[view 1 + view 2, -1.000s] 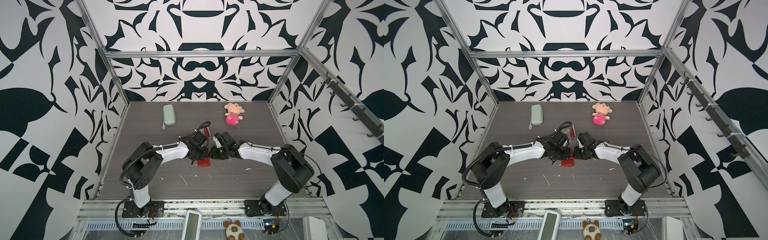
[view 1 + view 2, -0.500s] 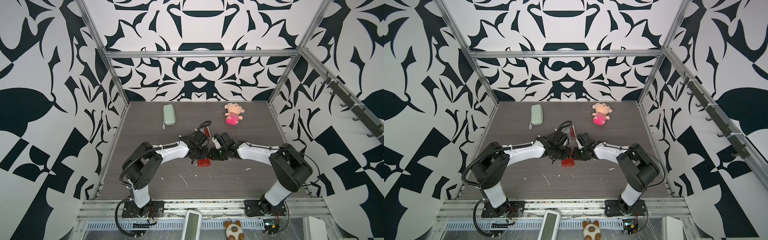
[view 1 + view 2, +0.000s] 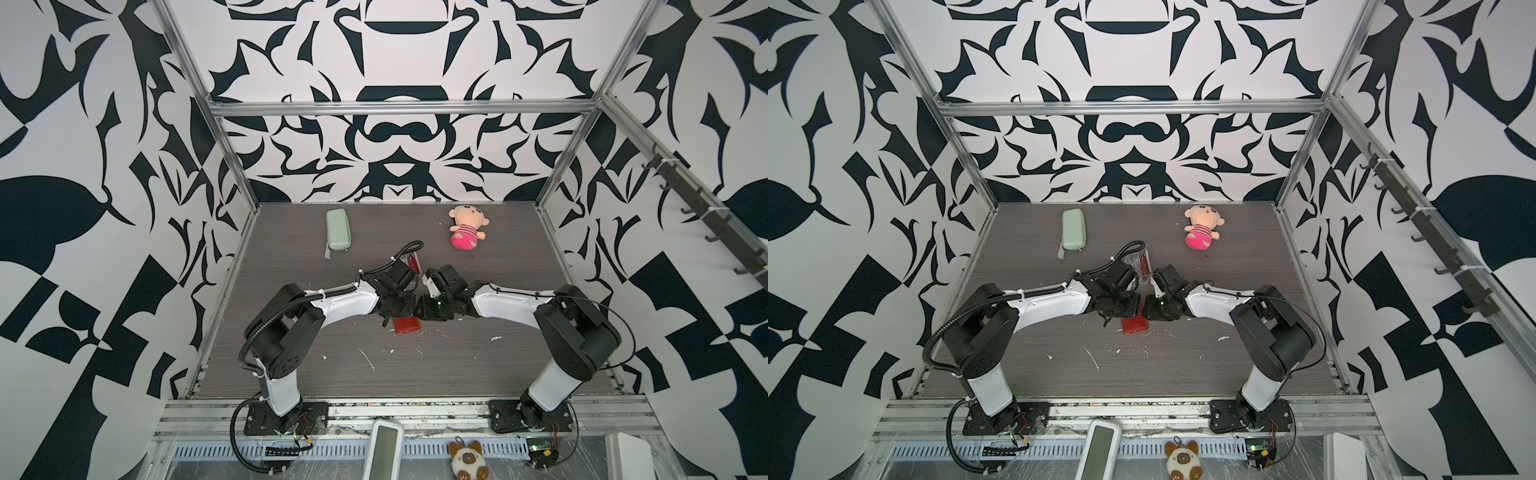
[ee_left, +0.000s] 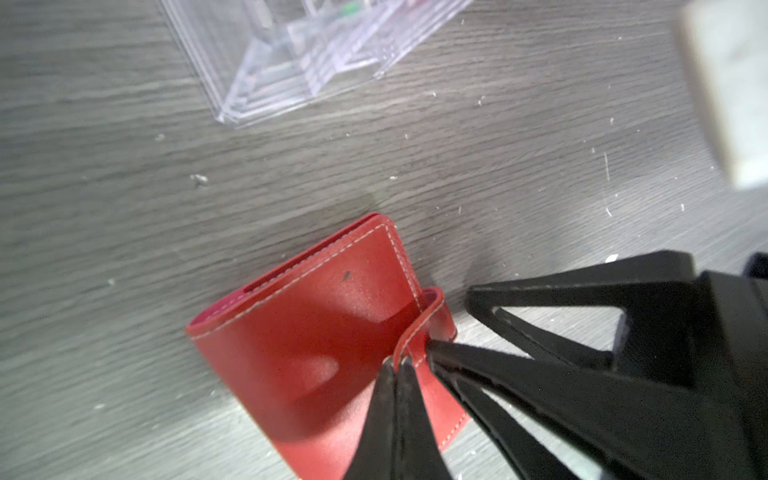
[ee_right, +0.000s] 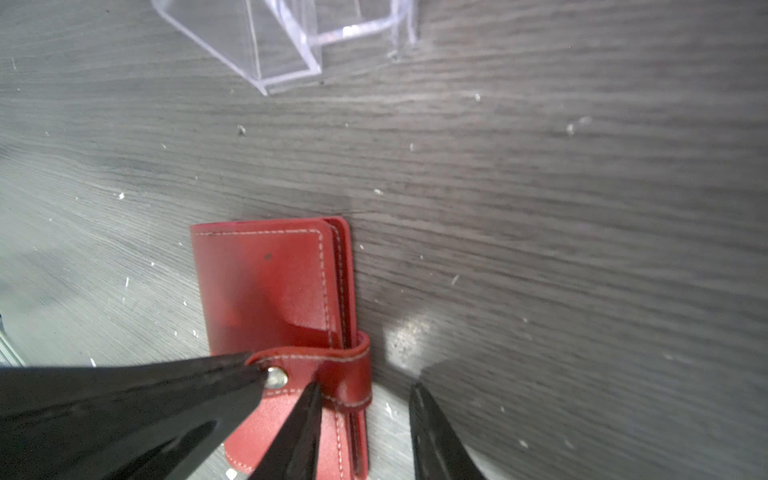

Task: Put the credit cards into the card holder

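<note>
The red card holder (image 3: 407,325) (image 3: 1135,324) lies closed on the dark wood table, its snap tab curling up off the cover (image 4: 316,332) (image 5: 266,282). My left gripper (image 4: 395,363) (image 3: 405,309) is shut, its tips pinching the end of the tab by the silver snap. My right gripper (image 5: 363,392) (image 3: 419,311) is open. One finger sits over the cover, the other over the table, with the holder's open edge between them. Of the credit cards, only something red (image 3: 414,262) shows, inside the clear box behind both grippers.
The clear acrylic box (image 4: 299,54) (image 5: 286,37) stands just beyond the holder. A pale green zip case (image 3: 337,230) lies at the back left and a plush doll (image 3: 465,228) at the back right. White scraps dot the table in front.
The right gripper has crept slightly left, closer over the holder. The left gripper has stayed shut at the tab.
</note>
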Robot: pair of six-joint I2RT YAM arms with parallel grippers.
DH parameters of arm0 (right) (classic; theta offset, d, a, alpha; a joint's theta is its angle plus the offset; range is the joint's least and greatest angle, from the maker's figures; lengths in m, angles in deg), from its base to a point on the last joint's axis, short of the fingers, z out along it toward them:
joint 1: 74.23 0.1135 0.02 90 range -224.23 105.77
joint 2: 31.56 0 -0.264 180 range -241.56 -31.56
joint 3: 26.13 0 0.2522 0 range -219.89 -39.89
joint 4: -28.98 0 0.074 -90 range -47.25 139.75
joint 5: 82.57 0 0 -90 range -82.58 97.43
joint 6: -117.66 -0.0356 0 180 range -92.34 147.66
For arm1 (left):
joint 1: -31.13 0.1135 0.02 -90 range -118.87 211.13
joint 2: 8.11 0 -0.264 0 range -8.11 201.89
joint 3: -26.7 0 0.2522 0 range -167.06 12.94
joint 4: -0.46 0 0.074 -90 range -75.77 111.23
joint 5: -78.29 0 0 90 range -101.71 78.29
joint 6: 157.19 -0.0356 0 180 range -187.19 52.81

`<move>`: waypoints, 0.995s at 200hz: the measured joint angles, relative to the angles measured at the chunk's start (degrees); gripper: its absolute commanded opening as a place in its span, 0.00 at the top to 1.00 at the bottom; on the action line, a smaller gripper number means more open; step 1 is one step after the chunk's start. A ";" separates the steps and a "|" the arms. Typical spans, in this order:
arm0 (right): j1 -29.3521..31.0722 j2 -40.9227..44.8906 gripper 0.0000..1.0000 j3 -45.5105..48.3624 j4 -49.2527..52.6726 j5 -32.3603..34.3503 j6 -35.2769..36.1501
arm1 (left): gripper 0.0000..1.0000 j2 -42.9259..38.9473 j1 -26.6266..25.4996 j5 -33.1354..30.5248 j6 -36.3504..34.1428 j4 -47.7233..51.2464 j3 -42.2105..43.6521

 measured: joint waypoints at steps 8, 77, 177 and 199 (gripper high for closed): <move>0.02 0.00 0.61 0.00 0.02 0.00 0.04 | 1.00 0.11 0.00 -0.15 0.00 0.17 -0.28; 0.24 1.25 0.61 0.00 0.48 0.28 0.33 | 1.00 1.73 0.00 -0.42 0.26 0.61 -0.83; 0.28 3.69 0.81 -0.20 -0.57 0.92 0.26 | 1.00 1.73 0.00 0.31 1.29 0.63 -0.81; 0.28 2.14 0.84 -0.76 -1.68 0.02 -0.11 | 1.00 1.73 0.00 0.42 1.44 0.59 -0.76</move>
